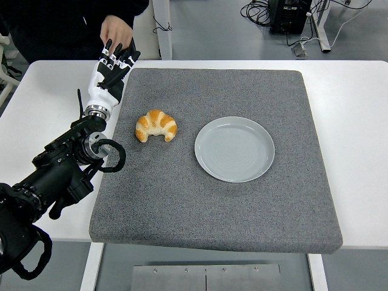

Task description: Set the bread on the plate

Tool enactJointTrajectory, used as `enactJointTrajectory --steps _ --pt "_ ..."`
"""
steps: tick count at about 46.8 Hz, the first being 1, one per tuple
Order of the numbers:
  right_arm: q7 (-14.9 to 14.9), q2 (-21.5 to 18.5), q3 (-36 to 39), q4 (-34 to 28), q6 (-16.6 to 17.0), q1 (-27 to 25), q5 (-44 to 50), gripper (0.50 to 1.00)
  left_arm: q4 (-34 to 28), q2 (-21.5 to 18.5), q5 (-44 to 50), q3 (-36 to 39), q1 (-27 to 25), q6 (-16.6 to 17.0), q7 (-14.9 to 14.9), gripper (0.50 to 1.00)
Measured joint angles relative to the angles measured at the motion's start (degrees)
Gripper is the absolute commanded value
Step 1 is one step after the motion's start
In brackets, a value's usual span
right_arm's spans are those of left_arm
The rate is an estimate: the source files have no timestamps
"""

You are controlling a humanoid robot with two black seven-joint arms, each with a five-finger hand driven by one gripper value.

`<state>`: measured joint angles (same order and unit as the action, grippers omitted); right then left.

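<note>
A golden croissant [156, 125] lies on the grey mat, left of centre. A pale grey plate [234, 148] sits on the mat to the right of it, with nothing on it. My left hand [111, 71] reaches over the mat's far left corner, fingers straight and spread, holding nothing. It is behind and to the left of the croissant, apart from it. My right arm is out of view.
The grey mat [242, 206] covers most of the white table [351, 103]. A person's hand [116, 29] and dark sleeve show at the table's far edge, just behind my left hand. Cables and equipment lie on the floor beyond.
</note>
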<state>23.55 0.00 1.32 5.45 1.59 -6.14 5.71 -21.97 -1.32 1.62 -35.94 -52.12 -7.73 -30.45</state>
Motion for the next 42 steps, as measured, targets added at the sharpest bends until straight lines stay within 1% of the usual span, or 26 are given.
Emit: enactJointTrajectory --steps 21,34,42 --pt "0.0 0.0 0.0 0.0 0.0 0.0 0.0 1.000 0.0 -0.3 -0.1 0.0 -0.2 0.2 -0.3 0.978" --pt "0.0 0.0 0.0 0.0 0.0 0.0 0.0 1.000 0.0 -1.6 -0.8 -0.2 -0.7 0.0 0.0 0.978" --pt "0.0 0.0 0.0 0.0 0.0 0.0 0.0 1.000 0.0 -3.7 -1.2 0.7 -1.3 -0.6 0.8 0.978"
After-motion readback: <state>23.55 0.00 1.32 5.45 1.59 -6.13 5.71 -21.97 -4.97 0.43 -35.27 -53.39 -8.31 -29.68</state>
